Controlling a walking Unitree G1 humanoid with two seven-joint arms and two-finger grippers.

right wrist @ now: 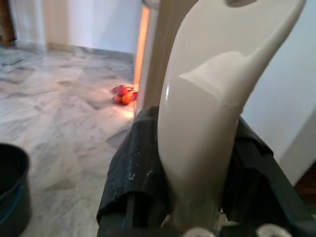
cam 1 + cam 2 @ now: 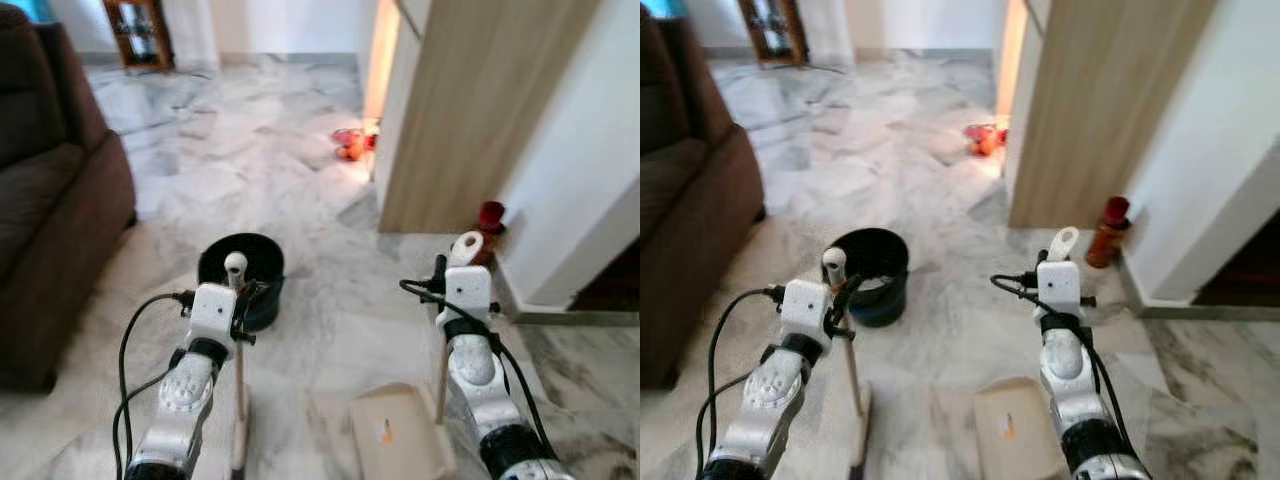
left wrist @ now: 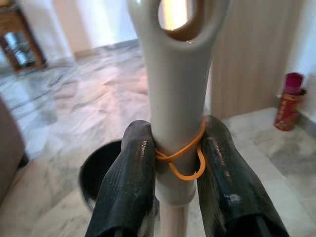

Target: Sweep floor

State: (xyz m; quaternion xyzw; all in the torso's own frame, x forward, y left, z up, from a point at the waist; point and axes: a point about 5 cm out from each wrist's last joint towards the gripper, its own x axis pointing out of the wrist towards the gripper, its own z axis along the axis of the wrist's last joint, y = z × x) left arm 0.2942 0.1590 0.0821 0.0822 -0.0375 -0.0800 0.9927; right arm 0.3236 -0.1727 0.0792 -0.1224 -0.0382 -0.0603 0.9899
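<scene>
Broom (image 2: 237,360) bristles run off frame; dustpan (image 2: 400,432) front edge cropped.

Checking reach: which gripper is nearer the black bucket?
Left. The left gripper, holding the broom handle, is well above and short of the black bucket; the right gripper, holding the dustpan handle, is well off to its side.
</scene>
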